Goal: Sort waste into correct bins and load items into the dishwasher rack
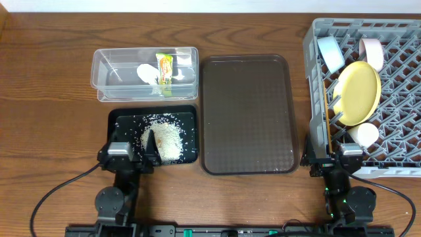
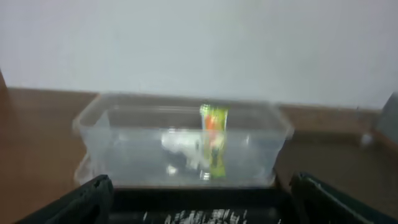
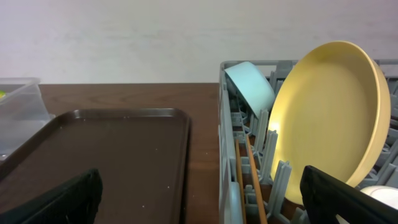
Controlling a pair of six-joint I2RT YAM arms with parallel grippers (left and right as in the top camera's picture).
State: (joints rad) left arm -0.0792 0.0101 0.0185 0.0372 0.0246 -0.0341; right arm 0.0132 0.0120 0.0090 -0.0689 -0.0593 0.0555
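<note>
The clear tub (image 1: pixel 105 59) at the back left holds the crumpled white tissue (image 1: pixel 146 72) and the green-and-orange wrapper (image 1: pixel 165 69). The black tray (image 1: pixel 122 125) in front of it holds white rice scraps (image 1: pixel 166 138). The grey rack (image 1: pixel 395 26) at the right holds the light blue bowl (image 1: pixel 330 52), pale pink bowl (image 1: pixel 371 51), yellow plate (image 1: pixel 357 92), white cup (image 1: pixel 364 135) and chopsticks (image 1: pixel 328 108). My left gripper (image 1: pixel 131 153) is open and empty at the black tray's near edge. My right gripper (image 1: pixel 332 158) is open and empty at the rack's near left corner.
A large brown serving tray (image 1: pixel 247 112) lies between the black tray and the rack, with only a few specks on it. The left wrist view shows the tub (image 2: pixel 124 137) against a pale wall. The right wrist view shows the plate (image 3: pixel 329 118) standing on edge.
</note>
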